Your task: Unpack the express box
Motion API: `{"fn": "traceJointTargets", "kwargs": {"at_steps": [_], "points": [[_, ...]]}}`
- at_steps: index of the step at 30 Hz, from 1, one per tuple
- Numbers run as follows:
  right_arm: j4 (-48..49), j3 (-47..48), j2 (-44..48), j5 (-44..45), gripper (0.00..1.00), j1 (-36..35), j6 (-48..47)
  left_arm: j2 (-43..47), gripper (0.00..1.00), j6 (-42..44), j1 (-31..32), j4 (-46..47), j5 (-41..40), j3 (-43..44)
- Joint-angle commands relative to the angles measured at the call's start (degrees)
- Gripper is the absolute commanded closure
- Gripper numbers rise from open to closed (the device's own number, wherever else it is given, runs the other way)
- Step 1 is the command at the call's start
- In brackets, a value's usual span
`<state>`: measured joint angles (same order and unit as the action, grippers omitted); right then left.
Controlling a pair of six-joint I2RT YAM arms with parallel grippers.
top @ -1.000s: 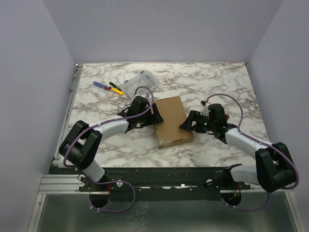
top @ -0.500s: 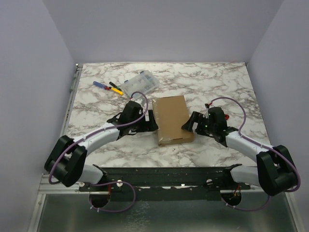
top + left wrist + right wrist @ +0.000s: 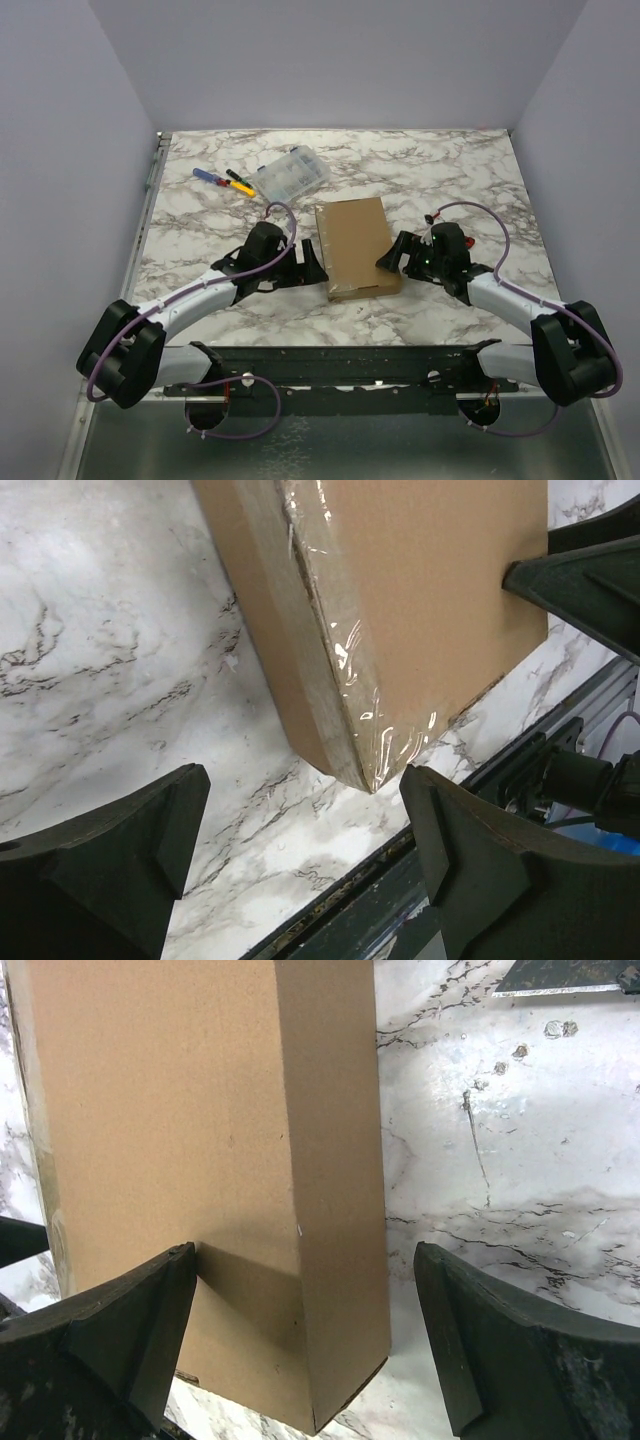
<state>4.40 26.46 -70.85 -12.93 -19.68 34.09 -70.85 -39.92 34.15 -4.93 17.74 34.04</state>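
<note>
The box (image 3: 357,247) is seen from above lying flat and closed on the marble tabletop (image 3: 450,170), near the middle, with its long side running away from the arm bases. The left gripper (image 3: 311,264) is held raised by the box's near left corner, and the right gripper (image 3: 389,259) is set against the near part of its right edge. A clear case (image 3: 292,172) and three pen-like tools (image 3: 225,180) are found well apart from the box, toward the far left.

In the left wrist view, the box (image 3: 420,590) is seen ahead, its near corner lying between the tips of the left gripper (image 3: 300,780), whose jaws are spread wide and hold nothing. Clear tape (image 3: 330,650) is wrapped over the box's edge. A dark finger (image 3: 580,580) of the other gripper is seen at the box's far edge.

In the right wrist view, the jaws of the right gripper (image 3: 305,1250) are held wide, astride the box's (image 3: 160,1110) side edge: one finger (image 3: 120,1330) is laid over the lid, the other (image 3: 520,1350) above the bare tabletop (image 3: 500,1140). Nothing is clamped.
</note>
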Motion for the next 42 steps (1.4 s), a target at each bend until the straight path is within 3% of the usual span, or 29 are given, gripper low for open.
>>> {"fn": "traceJointTargets", "kwargs": {"at_steps": [1, 9, 19, 26, 42], "points": [[-0.75, -1.03, 0.74, 1.57, 0.06, -0.18, 0.09, -1.33, 0.13, -0.71, 0.20, 3.81, 2.04, 0.25], [-1.37, -0.89, 1.33, 1.52, 0.06, -0.18, -0.48, -5.69, 0.15, -0.86, 0.86, 6.14, -0.50, 1.11], [-1.16, -1.40, 0.57, 1.71, 0.06, -0.11, 0.10, -9.78, 0.30, -1.21, 1.19, 5.85, -3.51, 0.53], [-1.66, -1.32, -0.57, 4.09, 0.06, -0.18, 2.29, -9.98, 0.43, -1.34, 1.27, 0.78, -8.04, 0.09], [-4.17, -0.63, -1.68, 9.76, 0.07, -0.18, 4.45, -7.95, 0.44, -0.07, 1.26, -8.94, -17.29, 0.98]]}}
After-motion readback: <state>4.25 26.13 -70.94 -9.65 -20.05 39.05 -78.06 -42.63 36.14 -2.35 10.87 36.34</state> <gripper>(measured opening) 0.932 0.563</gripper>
